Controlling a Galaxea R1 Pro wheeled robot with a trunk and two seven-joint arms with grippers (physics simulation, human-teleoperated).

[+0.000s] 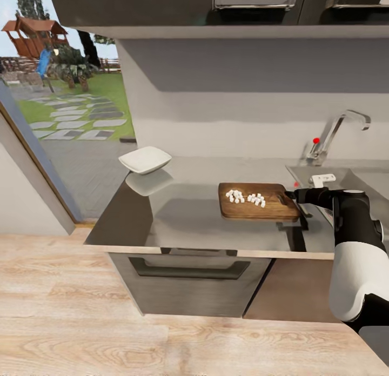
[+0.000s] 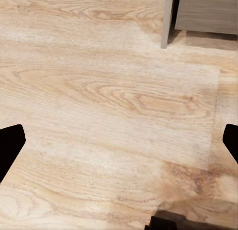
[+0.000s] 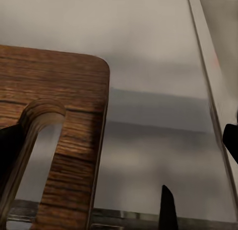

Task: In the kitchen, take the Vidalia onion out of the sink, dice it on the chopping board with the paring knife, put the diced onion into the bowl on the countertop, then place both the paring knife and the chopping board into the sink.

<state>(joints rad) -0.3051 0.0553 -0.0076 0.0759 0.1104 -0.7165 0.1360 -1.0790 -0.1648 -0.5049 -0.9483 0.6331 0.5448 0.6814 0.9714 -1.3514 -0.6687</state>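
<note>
The brown chopping board (image 1: 258,202) lies on the grey countertop (image 1: 183,208) with a small heap of white diced onion (image 1: 246,197) on it. My right gripper (image 1: 294,195) is at the board's right end, jaws open. In the right wrist view one finger (image 3: 9,150) sits by the board's handle slot (image 3: 42,145) and the other (image 3: 231,140) is over bare counter. A dark pointed shape (image 3: 167,207) shows close by; I cannot tell whether it is the paring knife. The white bowl (image 1: 145,160) stands at the counter's far left. My left gripper (image 2: 119,141) hangs open over the wooden floor.
The sink's drainboard (image 1: 354,177) and chrome tap (image 1: 337,128) with its red knob (image 1: 316,141) are just right of the board. Dark wall cabinets (image 1: 254,3) hang overhead. A drawer with a bar handle (image 1: 189,270) sits under the counter. A glass door (image 1: 59,95) is at left.
</note>
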